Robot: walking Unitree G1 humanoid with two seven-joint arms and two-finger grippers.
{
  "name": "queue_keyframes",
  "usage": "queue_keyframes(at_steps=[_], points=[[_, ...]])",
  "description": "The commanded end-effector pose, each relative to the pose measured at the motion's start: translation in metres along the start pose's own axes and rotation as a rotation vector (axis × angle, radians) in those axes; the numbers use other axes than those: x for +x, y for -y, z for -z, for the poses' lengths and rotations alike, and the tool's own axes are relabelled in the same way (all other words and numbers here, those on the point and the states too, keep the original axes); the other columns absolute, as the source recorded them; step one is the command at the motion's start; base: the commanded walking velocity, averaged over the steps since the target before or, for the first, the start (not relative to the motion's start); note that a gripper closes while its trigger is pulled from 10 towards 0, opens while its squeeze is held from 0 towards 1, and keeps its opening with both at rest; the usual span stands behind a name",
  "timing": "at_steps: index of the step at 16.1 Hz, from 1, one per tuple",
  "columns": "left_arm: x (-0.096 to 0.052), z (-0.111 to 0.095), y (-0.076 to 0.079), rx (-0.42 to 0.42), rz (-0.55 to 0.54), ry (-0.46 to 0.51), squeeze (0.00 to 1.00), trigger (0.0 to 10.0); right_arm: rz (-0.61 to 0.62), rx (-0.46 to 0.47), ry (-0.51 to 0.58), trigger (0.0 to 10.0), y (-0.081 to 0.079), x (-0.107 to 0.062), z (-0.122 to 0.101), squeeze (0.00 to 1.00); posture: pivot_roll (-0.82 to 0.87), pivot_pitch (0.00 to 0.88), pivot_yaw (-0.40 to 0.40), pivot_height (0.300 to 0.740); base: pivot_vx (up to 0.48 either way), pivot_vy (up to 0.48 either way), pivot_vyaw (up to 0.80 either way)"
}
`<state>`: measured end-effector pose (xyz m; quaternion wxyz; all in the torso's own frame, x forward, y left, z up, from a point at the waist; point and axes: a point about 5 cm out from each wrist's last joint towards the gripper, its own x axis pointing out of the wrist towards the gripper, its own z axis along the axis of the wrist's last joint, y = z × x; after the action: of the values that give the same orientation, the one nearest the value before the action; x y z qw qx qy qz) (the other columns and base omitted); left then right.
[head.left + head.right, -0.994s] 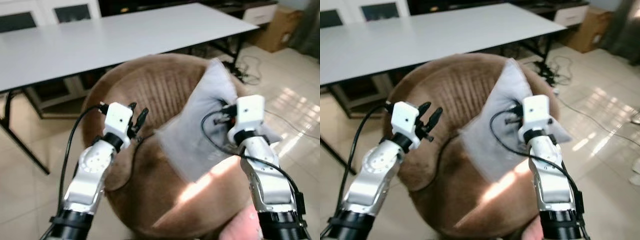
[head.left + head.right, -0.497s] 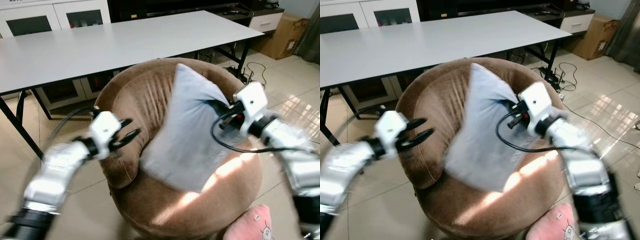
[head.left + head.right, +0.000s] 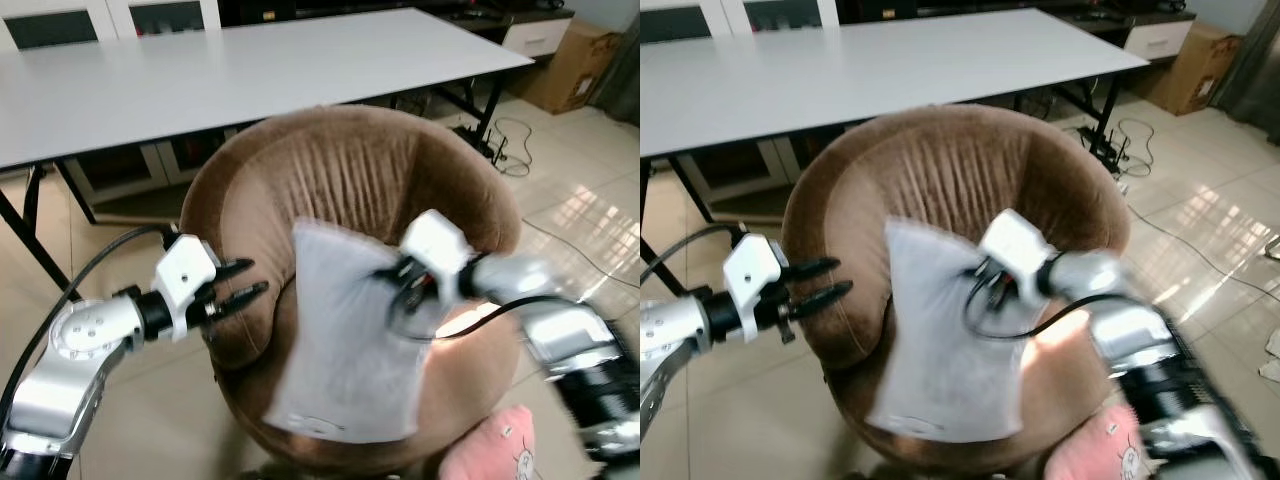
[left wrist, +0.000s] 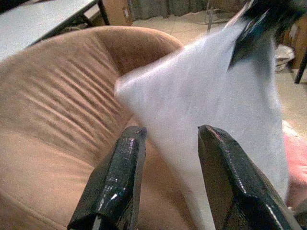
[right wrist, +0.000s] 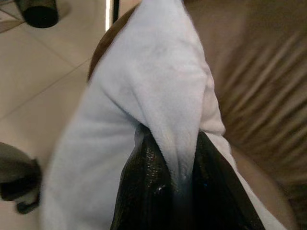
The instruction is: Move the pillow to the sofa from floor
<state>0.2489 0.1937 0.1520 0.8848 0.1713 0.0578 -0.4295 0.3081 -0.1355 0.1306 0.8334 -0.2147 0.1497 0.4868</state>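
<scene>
Right gripper (image 5: pixel 172 167) is pinching a fold of the grey pillow (image 3: pixel 345 340), which is in the air over the brown sofa (image 3: pixel 330 170) seat, hanging toward six o'clock. Left gripper (image 3: pixel 240 282) hovers at nine o'clock of the pillow, fingers (image 4: pixel 117 177) spread apart, by the sofa's armrest. White table (image 3: pixel 230 70) at twelve.

1 grey pillow (image 3: pixel 350 350), 1 pink pillow (image 3: pixel 487 455), 1 sofa (image 3: pixel 330 170), 1 table (image 3: pixel 230 70).
</scene>
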Motion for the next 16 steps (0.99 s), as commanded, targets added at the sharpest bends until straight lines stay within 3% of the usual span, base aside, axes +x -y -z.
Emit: queue_keyframes(at_steps=[1, 2, 5, 7, 9, 11, 13, 16], points=[[-0.005, -0.004, 0.004, 0.005, 0.020, -0.007, 0.00, 10.0, 0.072, -0.017, 0.041, 10.0, 0.012, 0.015, -0.010, 0.00, 0.00, 0.122, -0.022, 0.740, 0.000, 0.000, 0.00], [-0.005, -0.005, 0.005, -0.001, 0.026, -0.010, 0.00, 10.0, 0.070, 0.030, 0.048, 10.0, 0.011, 0.024, -0.006, 0.00, 0.00, 0.129, -0.022, 0.740, 0.000, 0.000, 0.00], [-0.007, -0.008, 0.011, -0.013, 0.043, -0.018, 0.00, 10.0, 0.131, 0.031, 0.033, 10.0, 0.013, 0.051, 0.002, 0.00, 0.02, 0.162, -0.026, 0.740, 0.000, 0.000, 0.00], [-0.010, -0.009, 0.014, -0.019, 0.051, -0.027, 0.00, 10.0, 0.270, 0.044, 0.031, 10.0, 0.027, 0.057, 0.001, 0.00, 0.03, 0.173, -0.031, 0.740, 0.000, 0.000, 0.00], [-0.015, -0.008, 0.013, -0.023, 0.049, -0.043, 0.00, 10.0, 0.360, 0.102, 0.110, 10.0, 0.044, 0.057, -0.017, 0.00, 0.04, 0.177, -0.031, 0.740, 0.000, 0.000, 0.00], [-0.015, -0.007, 0.014, -0.025, 0.052, -0.048, 0.00, 10.0, 0.329, 0.105, 0.158, 10.0, 0.047, 0.060, -0.030, 0.00, 0.04, 0.178, -0.028, 0.740, 0.000, 0.000, 0.00], [-0.013, -0.008, 0.015, -0.028, 0.054, -0.052, 0.00, 10.0, 0.209, 0.027, 0.216, 10.0, 0.040, 0.072, -0.053, 0.00, 0.04, 0.174, -0.029, 0.740, 0.000, 0.000, 0.00], [-0.013, -0.008, 0.015, -0.028, 0.056, -0.054, 0.00, 10.0, 0.176, 0.023, 0.289, 10.0, 0.039, 0.077, -0.073, 0.00, 0.04, 0.174, -0.033, 0.740, 0.000, 0.000, 0.00]])
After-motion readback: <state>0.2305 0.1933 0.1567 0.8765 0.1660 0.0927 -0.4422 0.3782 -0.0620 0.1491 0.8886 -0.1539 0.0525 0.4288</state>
